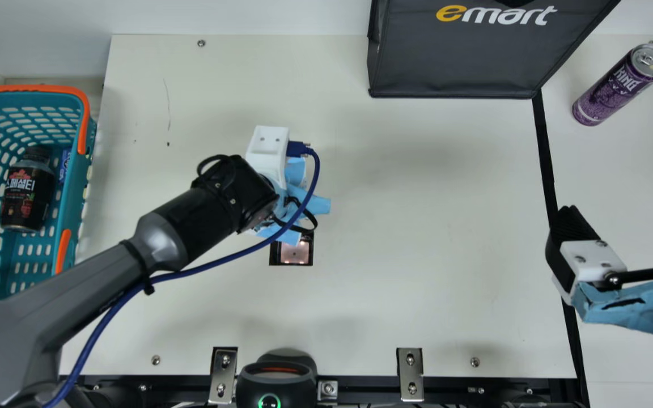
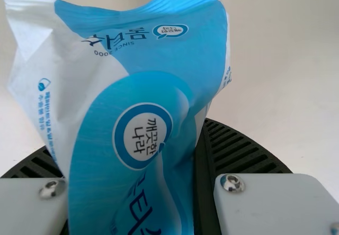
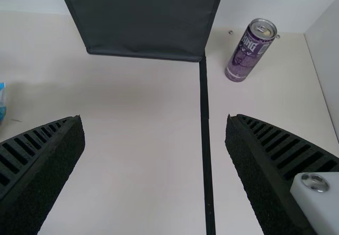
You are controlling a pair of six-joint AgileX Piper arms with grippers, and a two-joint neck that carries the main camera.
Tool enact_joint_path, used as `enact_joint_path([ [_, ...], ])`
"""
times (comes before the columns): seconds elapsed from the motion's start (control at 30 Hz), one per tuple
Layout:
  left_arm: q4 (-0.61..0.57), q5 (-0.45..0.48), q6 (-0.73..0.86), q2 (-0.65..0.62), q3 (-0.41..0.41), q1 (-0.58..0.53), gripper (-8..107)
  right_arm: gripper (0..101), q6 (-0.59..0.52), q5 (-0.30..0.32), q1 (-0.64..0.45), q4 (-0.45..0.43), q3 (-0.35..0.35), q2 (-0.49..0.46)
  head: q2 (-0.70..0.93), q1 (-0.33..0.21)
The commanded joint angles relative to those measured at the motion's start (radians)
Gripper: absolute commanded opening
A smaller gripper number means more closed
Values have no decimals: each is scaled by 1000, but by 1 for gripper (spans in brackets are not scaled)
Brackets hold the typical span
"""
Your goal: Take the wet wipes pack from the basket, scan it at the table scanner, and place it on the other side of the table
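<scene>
Table point(image 1: 445, 226): cream; I read the clock from its middle as the main view has it, 12 at the far edge.
Basket point(image 1: 85, 181): teal with orange handles, at 9 o'clock, cut off by the view's edge; the left arm crosses over its near part.
Dark bottle point(image 1: 28, 195): lying inside it; a small blue packet point(image 1: 64, 166) beside it is partly tucked out of my sight.
Left end effector point(image 1: 316, 204): a little toward 9 from the middle, pinching the wet wipes pack; its tips are hidden under the wrist from above.
Wet wipes pack point(image 2: 95, 124): between the ridged fingers in the left wrist view, crumpled, blue and white, its sealed end rising past them. It hides most of one finger, and its lower part runs out of the picture.
Scanner window point(image 1: 294, 253): lit, toward half past 7, partly covered by blue; I can't tell whether that's the pack or the gripper's wrapping, nor how high the pack hangs.
Black bag point(image 1: 451, 62): at 1 o'clock, its top cut off.
Right end effector point(image 1: 626, 218): at 3 o'clock, fingers spread wide, one sliced by the main view's edge.
Purple can point(image 1: 613, 93): standing at 2 o'clock.
</scene>
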Motion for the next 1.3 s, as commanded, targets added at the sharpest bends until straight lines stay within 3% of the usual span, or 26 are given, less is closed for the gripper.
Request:
enact_joint_path([
  [0.0, 0, 8, -2, -8, -8, 2, -8, 95, 0, 0, 0, 0, 0, 0, 2, -29],
  [0.63, -33, 95, -29, -31, -107, -4, -8, 95, 0, 0, 0, 0, 0, 0, 2, -29],
  [1.27, -79, 156, -203, 133, -298, -126, -8, 95, 0, 0, 0, 0, 0, 0, 2, -29],
])
